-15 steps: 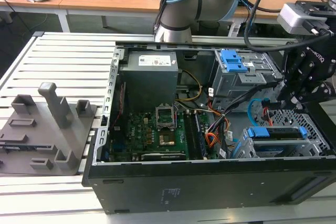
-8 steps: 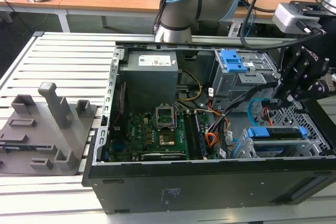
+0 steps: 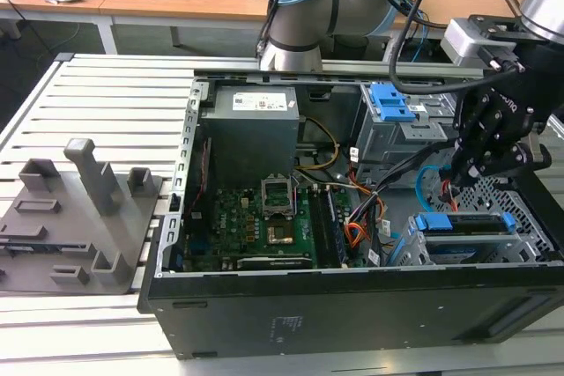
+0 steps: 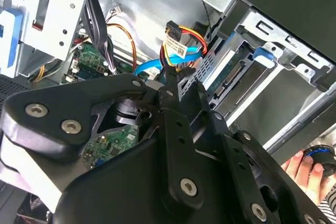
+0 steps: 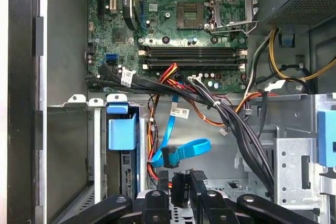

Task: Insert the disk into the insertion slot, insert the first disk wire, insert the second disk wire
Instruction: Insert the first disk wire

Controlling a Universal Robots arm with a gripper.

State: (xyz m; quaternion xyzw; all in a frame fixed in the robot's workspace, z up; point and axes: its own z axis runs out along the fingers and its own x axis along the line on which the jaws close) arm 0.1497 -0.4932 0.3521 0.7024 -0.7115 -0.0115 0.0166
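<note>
The disk [image 3: 467, 237] sits with its blue rails inside the insertion slot [image 3: 529, 209], the grey perforated cage at the exterior view's right end of the open computer case. In the wrist views the disk's connector edge [image 4: 233, 74] and blue tab [image 5: 122, 129] show. My gripper [image 3: 458, 178] hangs just above the disk's inner end. Its fingers are shut on a small dark plug [image 5: 181, 188]. Thin red-orange leads, the first disk wire [image 5: 153, 163], run down toward that plug. A looped blue flat cable [image 5: 181, 153] lies right beside it.
A taller grey cage with a blue latch [image 3: 392, 103] stands behind the gripper. A thick black cable bundle [image 5: 236, 124] crosses near the motherboard [image 3: 264, 226]. A grey fixture [image 3: 79, 209] rests on the slatted table. A person's hand [image 4: 304, 169] is outside the case wall.
</note>
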